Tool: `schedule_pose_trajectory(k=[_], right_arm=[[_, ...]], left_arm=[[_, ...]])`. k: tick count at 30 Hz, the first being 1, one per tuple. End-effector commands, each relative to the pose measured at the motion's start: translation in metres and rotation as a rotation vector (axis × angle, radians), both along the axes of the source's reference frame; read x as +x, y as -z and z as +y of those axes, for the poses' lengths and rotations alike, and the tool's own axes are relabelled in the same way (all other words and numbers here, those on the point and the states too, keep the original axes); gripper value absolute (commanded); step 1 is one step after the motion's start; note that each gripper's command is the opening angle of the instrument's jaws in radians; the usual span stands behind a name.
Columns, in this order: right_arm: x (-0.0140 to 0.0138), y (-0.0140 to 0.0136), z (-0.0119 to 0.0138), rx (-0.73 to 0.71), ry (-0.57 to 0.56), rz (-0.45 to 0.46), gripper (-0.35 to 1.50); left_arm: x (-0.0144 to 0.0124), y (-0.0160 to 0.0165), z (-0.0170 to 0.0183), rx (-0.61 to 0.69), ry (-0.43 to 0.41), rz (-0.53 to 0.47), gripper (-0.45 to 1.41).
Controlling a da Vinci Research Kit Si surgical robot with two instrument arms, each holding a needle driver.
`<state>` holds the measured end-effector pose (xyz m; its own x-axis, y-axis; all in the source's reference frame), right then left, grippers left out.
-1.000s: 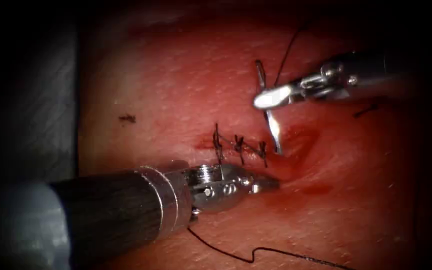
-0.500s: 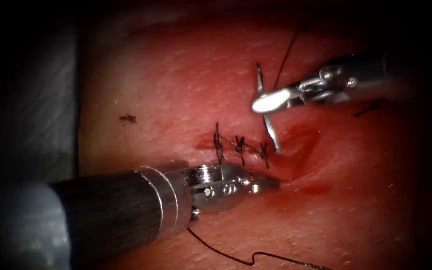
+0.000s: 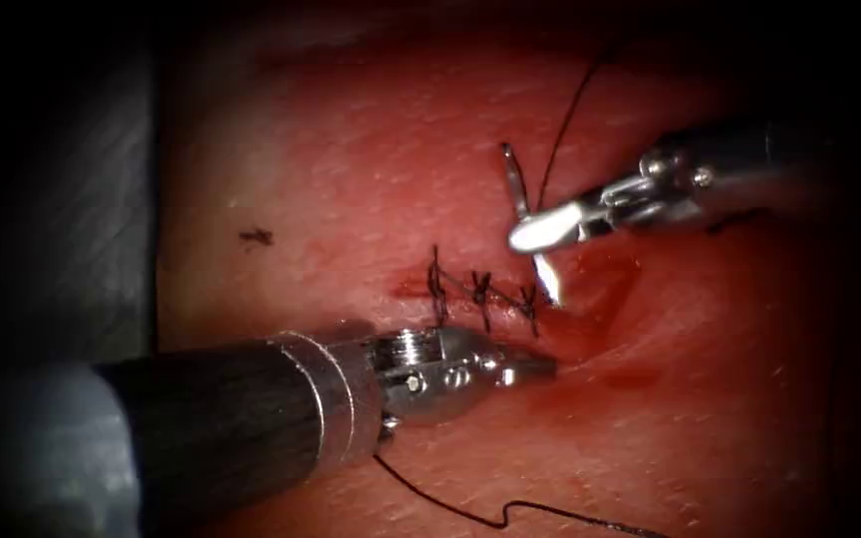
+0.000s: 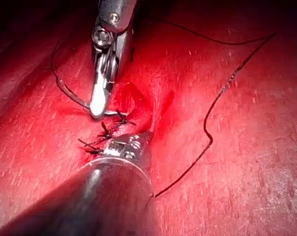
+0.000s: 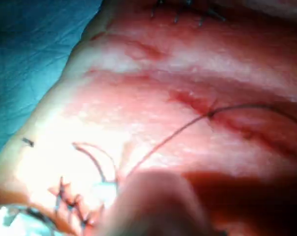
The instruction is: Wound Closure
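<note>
Your right tool [image 3: 542, 231] pinched the needle [image 3: 520, 194] mid-curve, right of centre, tip at the cut [image 3: 590, 299]; your left tool [image 3: 530, 367] sat closed on the cut's lower edge.

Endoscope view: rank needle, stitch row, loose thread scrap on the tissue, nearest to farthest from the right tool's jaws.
1. needle: held mid-curve in the right tool, its point at the open right end of the cut.
2. stitch row: just below and left, on the cut.
3. thread scrap: far left on the tissue.

Surgical training lab bench

A slab of tissue [image 5: 153, 98] lay on blue drape [image 5: 30, 54], with stitches [image 3: 478, 291] closing its cut.
</note>
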<state>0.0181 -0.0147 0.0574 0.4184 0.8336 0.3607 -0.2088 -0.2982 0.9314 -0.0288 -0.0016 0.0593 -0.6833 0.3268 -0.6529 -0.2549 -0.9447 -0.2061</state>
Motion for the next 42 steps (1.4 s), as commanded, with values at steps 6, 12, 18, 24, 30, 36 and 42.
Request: schedule_pose_trajectory(k=[6, 12, 18, 24, 30, 36, 42], right_arm=[[0.0007, -0.0008, -0.0004, 0.023, 0.003, -0.016, -0.35], [0.0005, -0.0011, -0.0005, 0.026, 0.001, -0.021, -0.35], [0.0002, -0.0012, -0.0012, 0.047, 0.014, -0.061, -0.35], [-0.0001, -0.0014, -0.0018, 0.105, 0.027, -0.061, -0.35], [-0.0004, -0.0014, -0.0021, 0.16, 0.034, -0.045, -0.35], [-0.0008, -0.0016, -0.0022, 0.223, 0.036, -0.028, -0.35], [-0.001, -0.0021, -0.0031, 0.27, 0.028, -0.021, -0.35]], left_arm=[[-0.0005, -0.0006, -0.0003, 0.001, -0.002, -0.001, -0.45], [-0.0005, -0.0006, -0.0003, 0.001, -0.002, -0.002, -0.45], [-0.0004, -0.0006, -0.0003, 0.001, -0.003, -0.002, -0.45], [-0.0004, -0.0006, -0.0003, 0.0, -0.002, 0.0, -0.45], [-0.0003, -0.0006, -0.0003, 0.0, -0.002, 0.0, -0.45], [-0.0002, -0.0005, -0.0003, 0.0, -0.003, -0.001, -0.45], [-0.0002, -0.0005, -0.0004, 0.0, -0.003, -0.001, -0.45]])
